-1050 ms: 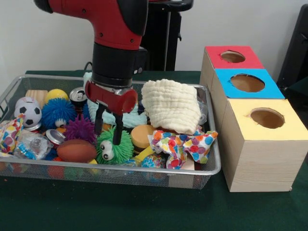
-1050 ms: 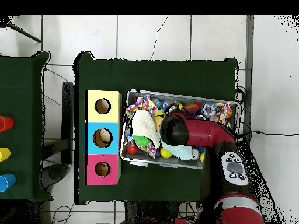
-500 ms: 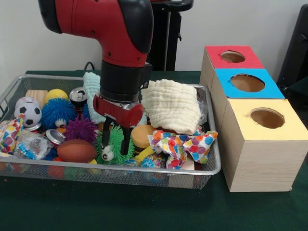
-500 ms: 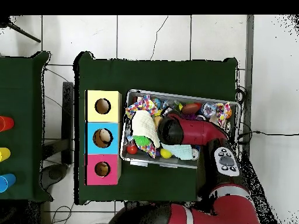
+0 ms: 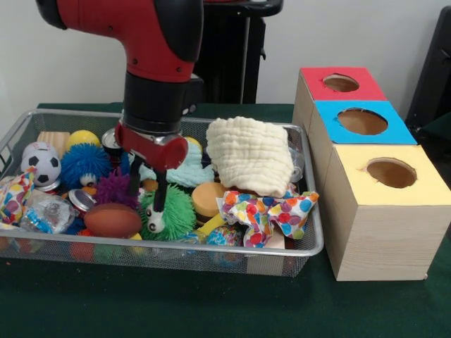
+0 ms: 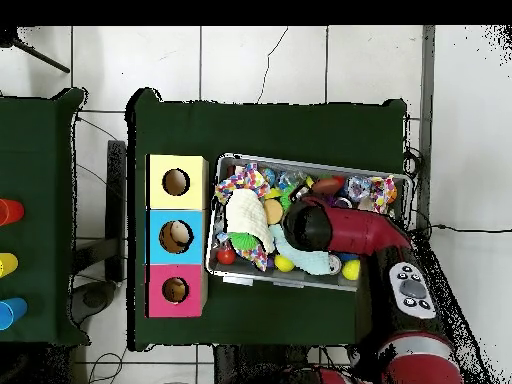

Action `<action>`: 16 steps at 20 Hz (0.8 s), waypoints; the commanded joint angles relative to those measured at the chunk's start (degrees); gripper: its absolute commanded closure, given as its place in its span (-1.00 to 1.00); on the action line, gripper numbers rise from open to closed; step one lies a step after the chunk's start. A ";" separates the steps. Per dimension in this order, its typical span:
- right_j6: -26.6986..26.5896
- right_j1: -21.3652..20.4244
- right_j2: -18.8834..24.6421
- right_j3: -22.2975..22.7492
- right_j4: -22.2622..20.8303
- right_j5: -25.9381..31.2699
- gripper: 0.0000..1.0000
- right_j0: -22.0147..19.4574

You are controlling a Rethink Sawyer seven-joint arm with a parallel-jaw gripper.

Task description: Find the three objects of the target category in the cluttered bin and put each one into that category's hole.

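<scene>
The bench [image 5: 70, 310] wears a dark green cloth and carries two big things: a wire mesh bin [image 5: 310, 246] along one half and, just beside it, a row of three wooden boxes. Each box has one round hole in its top: the yellow box [image 5: 391, 193] sits at the bench's front edge, the blue box [image 5: 363, 121] in the middle, the red box [image 5: 340, 83] at the back.

The red and black arm [image 5: 151, 63] comes down into the bin's middle. Its pincer [image 5: 151, 201] points straight down (only dark fingers [image 5: 161, 199] show, over a green spiky ball [image 5: 173, 211]), and they are apart.

Which category is wanted cannot be told; the bin is heaped. A cream folded cloth [image 5: 250, 155] lies toward the boxes' end, with a spotted colourful cloth [image 5: 268, 211] at the front rim below it. A brown toy football [image 5: 111, 220] lies with its long axis along the front rim. Toward the far end sit a blue spiky ball [image 5: 83, 165], a purple spiky ball [image 5: 116, 189] and a small soccer ball [image 5: 40, 162].
</scene>
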 commanded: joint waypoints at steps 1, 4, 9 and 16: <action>-6.13 -4.02 4.74 6.36 -1.16 8.96 -1.00 -2.30; -5.17 -4.24 5.34 7.82 -1.33 7.84 -1.00 -2.69; -2.74 -1.42 6.04 9.41 -2.07 2.66 -1.00 -3.32; -2.13 2.28 7.95 11.28 -2.69 -1.26 -1.00 -4.87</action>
